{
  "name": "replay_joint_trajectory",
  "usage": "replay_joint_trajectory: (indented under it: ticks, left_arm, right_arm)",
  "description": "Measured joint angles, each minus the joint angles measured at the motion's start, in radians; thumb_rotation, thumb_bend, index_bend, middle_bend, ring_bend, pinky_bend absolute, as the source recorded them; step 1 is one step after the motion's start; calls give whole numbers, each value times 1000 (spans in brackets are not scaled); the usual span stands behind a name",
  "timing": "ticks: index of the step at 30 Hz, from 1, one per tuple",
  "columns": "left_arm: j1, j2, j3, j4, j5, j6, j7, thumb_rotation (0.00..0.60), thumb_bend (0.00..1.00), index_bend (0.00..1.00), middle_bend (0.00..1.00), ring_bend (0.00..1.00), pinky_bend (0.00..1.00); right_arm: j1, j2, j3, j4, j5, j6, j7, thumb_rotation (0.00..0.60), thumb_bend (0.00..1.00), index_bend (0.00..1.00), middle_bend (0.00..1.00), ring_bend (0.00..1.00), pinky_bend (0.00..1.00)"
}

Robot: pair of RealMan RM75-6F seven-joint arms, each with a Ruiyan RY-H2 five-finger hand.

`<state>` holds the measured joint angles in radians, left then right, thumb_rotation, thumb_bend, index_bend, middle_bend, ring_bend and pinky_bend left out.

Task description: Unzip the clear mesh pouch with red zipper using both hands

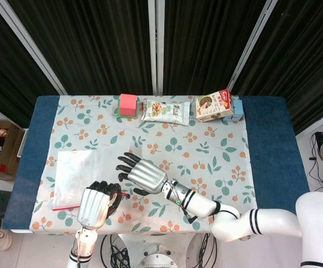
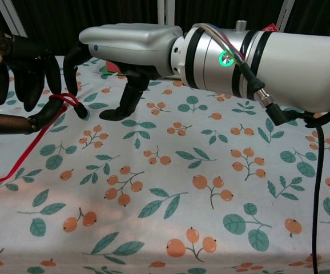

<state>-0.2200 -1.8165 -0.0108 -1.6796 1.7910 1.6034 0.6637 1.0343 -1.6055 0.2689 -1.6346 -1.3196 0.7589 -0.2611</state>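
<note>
**Ana:** Left hand (image 1: pixel 97 204) first: its dark fingers (image 2: pixel 36 74) are curled round the red pull cord (image 2: pixel 67 100) of the zipper, pinching it at the near right corner of the clear mesh pouch (image 1: pixel 77 174). In the chest view the red zipper (image 2: pixel 13 165) runs from that hand down and to the left.

**Ben:** And the right hand (image 1: pixel 142 174)?

**Ana:** Spread, holding nothing. It hangs just right of the left one, over the right edge of the pouch, fingertips aimed left and down. I cannot tell whether they touch the mesh.

**Ben:** Where does the pouch lie?

**Ana:** On the near left part of the floral tablecloth (image 1: pixel 206 162), its near right corner lifted by the left hand, zipper along its near edge.

**Ben:** So how far along?

**Ana:** I judge it early. The pull is gripped, but the red line looks shut along the near edge, though the pictures are too coarse to be sure. The right hand has yet to pin the pouch, and the draw along the zipper is still to do.

**Ben:** Anything else around?

**Ana:** Along the far edge: a pink block (image 1: pixel 128 104), a snack packet (image 1: pixel 165 111), and a tilted carton (image 1: pixel 214 105) leaning on a blue cube (image 1: pixel 237 108).
</note>
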Motion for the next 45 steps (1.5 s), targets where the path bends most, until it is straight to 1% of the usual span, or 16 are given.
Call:
replay_joint_trajectory:
  ticks: [8, 16, 20, 27, 29, 34, 45]
  left_arm:
    - [5, 2, -9, -8, 1, -13, -2, 600, 396, 761, 729, 639, 700]
    - [11, 6, -17, -13, 4, -18, -6, 600, 395, 762, 726, 639, 700]
    - [13, 6, -22, -13, 3, -21, -11, 600, 396, 762, 724, 639, 700]
    - [19, 7, -31, -12, 0, -17, -24, 600, 395, 761, 722, 638, 700]
    - [22, 8, -34, -11, -1, -13, -30, 600, 395, 762, 721, 638, 700]
    - [29, 9, -38, -4, -2, -2, -46, 600, 396, 762, 720, 638, 699]
    - [42, 1, -50, 17, -17, 13, -80, 600, 396, 761, 719, 638, 700]
  right_arm:
    - [25, -62, -2, 63, -21, 24, 58, 600, 283, 438, 222, 17, 15]
    - [42, -90, -2, 105, -26, 31, 95, 600, 307, 506, 245, 40, 29]
    - [51, -111, -1, 130, -24, 29, 125, 600, 318, 587, 274, 65, 45]
    - [65, -147, 12, 169, -22, 42, 165, 600, 337, 787, 370, 129, 78]
    - [67, -152, 19, 173, -22, 52, 169, 600, 348, 823, 384, 141, 88]
    - [68, -141, 34, 158, -12, 65, 171, 600, 367, 879, 410, 155, 100]
    - [63, -79, 62, 71, 37, 77, 144, 600, 374, 908, 420, 170, 104]
